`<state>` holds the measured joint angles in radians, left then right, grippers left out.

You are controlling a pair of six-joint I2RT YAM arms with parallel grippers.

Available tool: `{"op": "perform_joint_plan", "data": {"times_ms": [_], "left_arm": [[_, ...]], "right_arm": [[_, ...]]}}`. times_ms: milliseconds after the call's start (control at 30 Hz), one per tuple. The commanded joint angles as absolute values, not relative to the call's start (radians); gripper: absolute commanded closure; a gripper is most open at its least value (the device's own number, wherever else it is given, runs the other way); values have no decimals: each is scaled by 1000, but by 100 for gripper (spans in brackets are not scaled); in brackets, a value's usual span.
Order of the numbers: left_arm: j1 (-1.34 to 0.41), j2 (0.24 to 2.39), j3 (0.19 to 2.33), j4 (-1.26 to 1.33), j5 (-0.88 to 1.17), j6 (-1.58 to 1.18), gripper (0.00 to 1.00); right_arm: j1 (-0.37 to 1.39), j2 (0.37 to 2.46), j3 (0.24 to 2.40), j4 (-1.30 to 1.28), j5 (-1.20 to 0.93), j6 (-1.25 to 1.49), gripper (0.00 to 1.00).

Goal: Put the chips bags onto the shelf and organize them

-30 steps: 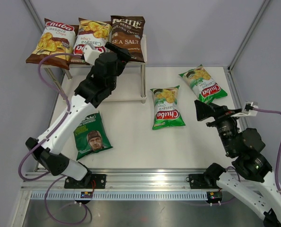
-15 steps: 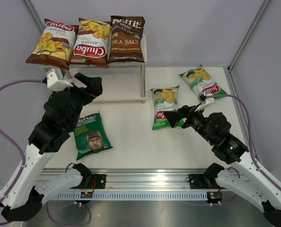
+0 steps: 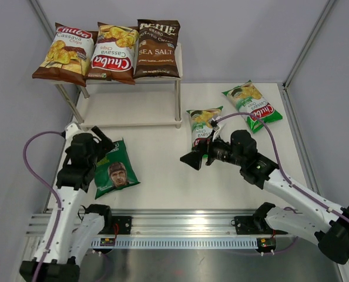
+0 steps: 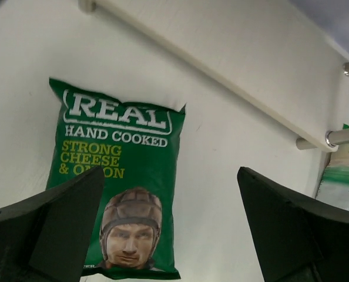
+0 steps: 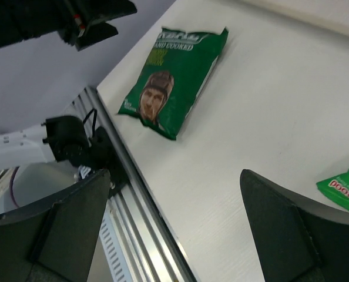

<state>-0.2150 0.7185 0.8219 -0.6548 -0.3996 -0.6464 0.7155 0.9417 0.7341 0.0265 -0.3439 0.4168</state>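
On the top board of the shelf lie three chips bags: two brown Chuba and a Kettle Sea Salt. The lower board is bare. A dark green bag with a face lies flat on the table. My left gripper hovers open over its left edge, holding nothing. One green Chuba bag is partly covered by my right arm. Another green Chuba bag lies further right. My right gripper is open and empty above bare table.
An aluminium rail runs along the table's near edge, carrying both arm bases. The shelf's metal legs stand at the back left. Grey walls and frame posts close in the table.
My left arm has drawn back from the shelf and come down beside the face bag. My right arm has swung left across the middle green bag. Both grippers stayed open.
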Motion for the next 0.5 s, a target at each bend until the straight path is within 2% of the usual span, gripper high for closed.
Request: {"op": "perform_joint_plan", "data": {"times_ms": [0,33,200,400,467], "left_arm": [[13,684,697,-507,-13,-690,1],[135,687,665,-496,41,-696,1],[417,724,511,-436,227,-681,1],[485,871,457,-379,296,-601,1],[486,913,439,-329,380,-604,1]], "right_arm": [[718,1014,750,71,-552,345,1],[718,1026,749,72,-572,341,0],[718,1072,758,63,-690,287,0],[718,1078,756,49,-791,250,1],[718,1072,753,41,-805,241,0]]}}
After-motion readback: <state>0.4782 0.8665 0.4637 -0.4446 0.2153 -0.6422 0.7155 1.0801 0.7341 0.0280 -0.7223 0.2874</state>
